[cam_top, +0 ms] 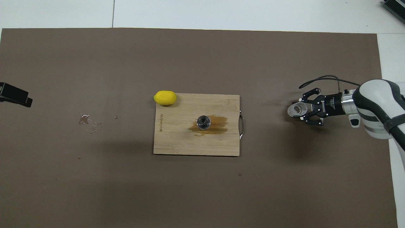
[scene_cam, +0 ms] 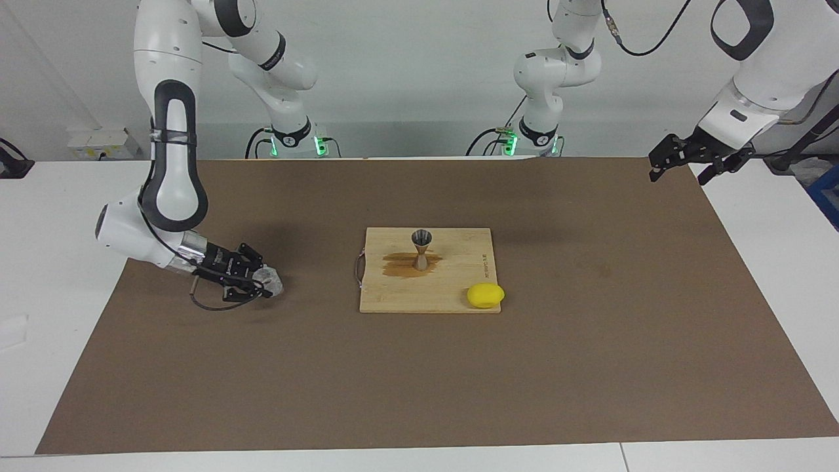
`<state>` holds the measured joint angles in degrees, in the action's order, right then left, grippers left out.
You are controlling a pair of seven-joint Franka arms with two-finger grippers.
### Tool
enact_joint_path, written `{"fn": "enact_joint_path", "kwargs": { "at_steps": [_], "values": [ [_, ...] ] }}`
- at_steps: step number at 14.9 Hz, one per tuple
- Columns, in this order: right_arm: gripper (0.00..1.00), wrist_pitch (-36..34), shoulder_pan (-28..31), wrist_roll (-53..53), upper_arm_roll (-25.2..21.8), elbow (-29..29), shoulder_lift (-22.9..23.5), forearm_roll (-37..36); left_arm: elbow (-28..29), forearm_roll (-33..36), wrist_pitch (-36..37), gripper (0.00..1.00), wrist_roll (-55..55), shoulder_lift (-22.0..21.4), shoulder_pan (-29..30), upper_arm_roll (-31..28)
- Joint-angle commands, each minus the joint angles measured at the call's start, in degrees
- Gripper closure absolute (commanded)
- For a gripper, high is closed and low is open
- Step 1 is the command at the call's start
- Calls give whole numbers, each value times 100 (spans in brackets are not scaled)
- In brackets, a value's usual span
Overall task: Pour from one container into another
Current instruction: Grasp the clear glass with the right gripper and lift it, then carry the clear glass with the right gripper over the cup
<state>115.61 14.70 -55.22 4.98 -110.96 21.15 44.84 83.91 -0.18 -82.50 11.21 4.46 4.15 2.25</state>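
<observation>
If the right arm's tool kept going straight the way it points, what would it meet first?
The right tool, shut on the clear cup, points toward the cutting board; but its tilt is unclear, so whether the brown mat or the board's edge with the metal handle comes first can't be told.
</observation>
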Motion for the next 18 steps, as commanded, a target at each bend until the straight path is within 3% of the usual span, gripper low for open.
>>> {"fn": "enact_joint_path", "kwargs": {
  "at_steps": [1,7,12,15,18],
  "values": [
    [100,23,-440,-759,29,-57,-505,147,546,115,-21,0,-58,-357,-37,13],
    [100,532,-1837,-2078,-15,13,-937,-36,416,141,-249,0,-67,-358,7,-22],
    [100,840,-2805,-3519,-6,461,-867,-1406,-296,563,444,0,-23,-121,15,12],
    [100,832,-3253,-4371,3,636,-832,-2407,-323,545,270,0,-32,-42,-54,57],
    [100,823,-3473,-4909,11,857,-753,-2805,-437,537,278,0,-32,108,-335,-75]
  ]
}}
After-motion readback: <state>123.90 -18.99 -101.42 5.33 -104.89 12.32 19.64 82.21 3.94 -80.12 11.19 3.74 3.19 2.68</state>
